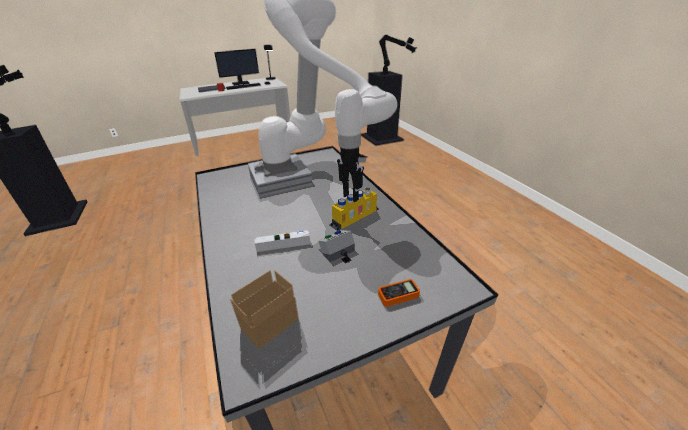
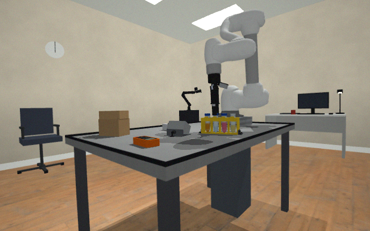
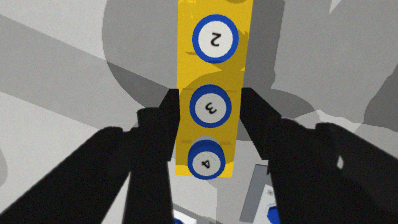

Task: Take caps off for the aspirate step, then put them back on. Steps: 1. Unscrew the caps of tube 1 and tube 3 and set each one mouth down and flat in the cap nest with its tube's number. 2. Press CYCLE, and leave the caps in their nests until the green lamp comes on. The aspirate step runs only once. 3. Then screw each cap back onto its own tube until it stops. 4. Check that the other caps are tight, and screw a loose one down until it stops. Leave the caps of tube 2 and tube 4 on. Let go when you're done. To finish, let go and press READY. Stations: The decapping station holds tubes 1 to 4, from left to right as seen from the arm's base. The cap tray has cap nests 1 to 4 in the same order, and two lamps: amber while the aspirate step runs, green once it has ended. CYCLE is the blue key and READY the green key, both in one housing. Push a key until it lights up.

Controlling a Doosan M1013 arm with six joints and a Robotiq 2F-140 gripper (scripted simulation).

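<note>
On the table [image 1: 443,299]: one yellow tube rack [image 1: 354,212] holding four tubes; one cardboard box [image 1: 265,307]; one orange meter [image 1: 398,292]; round the room, two desks' worth less one, a single white desk [image 1: 231,98]; two black pedestals [image 1: 28,176]; one chair [image 2: 36,126].
</note>
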